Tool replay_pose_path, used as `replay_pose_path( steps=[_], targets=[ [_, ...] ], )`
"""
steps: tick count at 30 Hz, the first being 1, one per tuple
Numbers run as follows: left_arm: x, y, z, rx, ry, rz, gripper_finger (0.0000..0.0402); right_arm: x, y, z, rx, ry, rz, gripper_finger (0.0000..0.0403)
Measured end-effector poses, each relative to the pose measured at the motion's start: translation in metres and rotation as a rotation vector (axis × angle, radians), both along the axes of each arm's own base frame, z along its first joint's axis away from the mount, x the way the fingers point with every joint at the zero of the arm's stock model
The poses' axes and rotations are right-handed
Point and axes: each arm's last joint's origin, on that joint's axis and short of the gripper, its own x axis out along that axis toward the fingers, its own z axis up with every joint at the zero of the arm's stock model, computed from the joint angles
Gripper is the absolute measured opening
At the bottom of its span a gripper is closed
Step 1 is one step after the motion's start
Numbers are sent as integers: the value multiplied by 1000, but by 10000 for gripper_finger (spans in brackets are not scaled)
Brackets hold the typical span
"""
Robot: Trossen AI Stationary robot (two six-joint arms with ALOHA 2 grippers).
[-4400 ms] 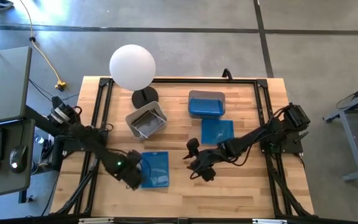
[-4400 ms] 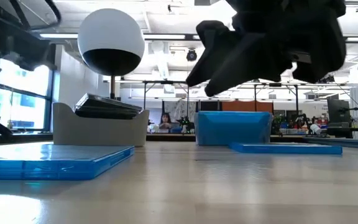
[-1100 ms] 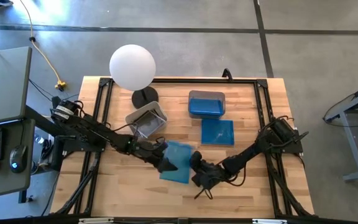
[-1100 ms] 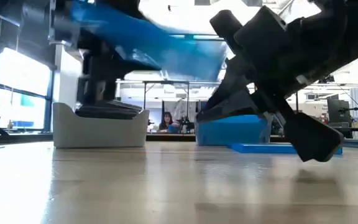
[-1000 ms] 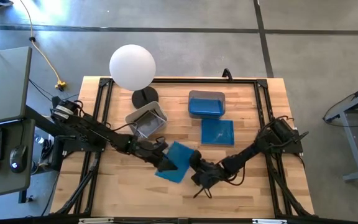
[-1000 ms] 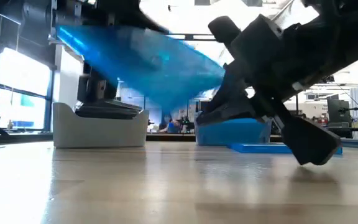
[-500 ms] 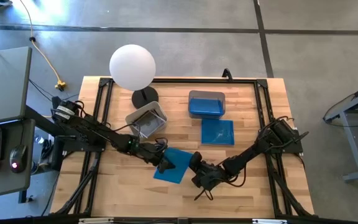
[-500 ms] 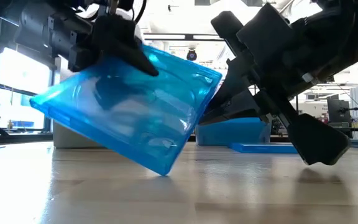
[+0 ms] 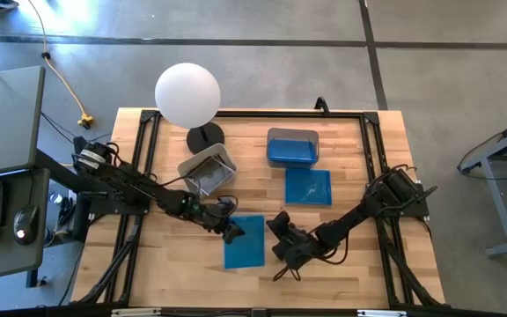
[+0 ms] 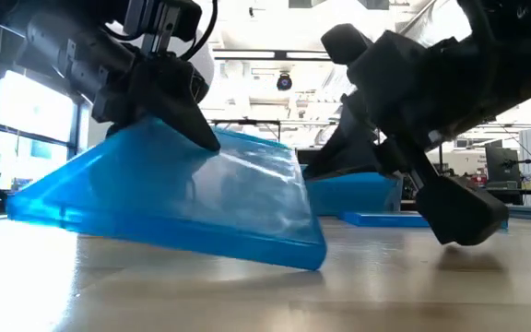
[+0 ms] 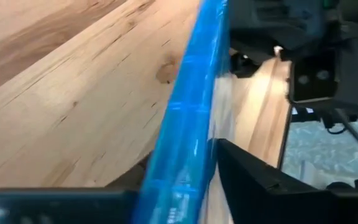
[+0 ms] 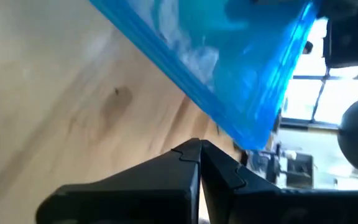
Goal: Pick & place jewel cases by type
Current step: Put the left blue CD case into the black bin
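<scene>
A translucent blue jewel case (image 9: pixel 246 246) stands tilted near the middle of the table, with my left gripper (image 9: pixel 230 231) shut on its raised far-left part. My right gripper (image 9: pixel 276 224) is shut just to the right of this case. It points at the case, and a gap shows between them in the right wrist view. A second blue jewel case (image 9: pixel 308 187) lies flat farther back. Behind it, a tub (image 9: pixel 291 147) holds blue cases. A grey tub (image 9: pixel 207 170) holds dark cases. My left gripper pinches the blue case's raised edge (image 11: pixel 194 118) between its two fingers (image 11: pixel 253 180), near the far-left corner. It comes slanting down from the table's left. The case tilts, with the left end of its near edge (image 10: pixel 182 242) off the table and its far edge up under the gripper (image 10: pixel 175 111).
A white globe lamp (image 9: pixel 187 94) on a dark base (image 9: pixel 205 136) stands at the back left, beside the grey tub. Black frame rails (image 9: pixel 139 176) run along the table's sides. Bare wood lies along the near edge.
My left gripper has brought the blue case down. It was held in the air, skewed and clear of the table. It has turned square to the table's edges, and its near edge now slants, its left end off the wood, while the far edge stays raised. My right gripper has moved a little.
</scene>
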Motion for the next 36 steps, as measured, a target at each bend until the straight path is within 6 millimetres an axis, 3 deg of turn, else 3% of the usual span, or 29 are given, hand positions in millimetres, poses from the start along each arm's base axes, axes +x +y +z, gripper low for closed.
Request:
replay_pose_path(
  steps=[6,11,16,21,26,30,36],
  targets=[
    [1,0,2,-12,-14,0,44,-10,0,0,-119,-46,-140,1],
    [4,0,7,18,-90,19,22,-27,1,18,-134,-114,-223,1],
    [9,1,16,113,-221,33,20,-54,1,53,71,-256,-295,1],
    [18,16,31,225,-379,56,20,-90,-5,92,341,-388,-375,1],
    [39,41,61,399,-516,98,20,-116,-15,124,560,-465,-425,1],
    [61,59,97,605,-555,84,19,-126,-20,138,619,-472,-421,1],
    [92,87,154,906,-253,50,19,-133,-27,146,561,-402,-387,0]
  ],
)
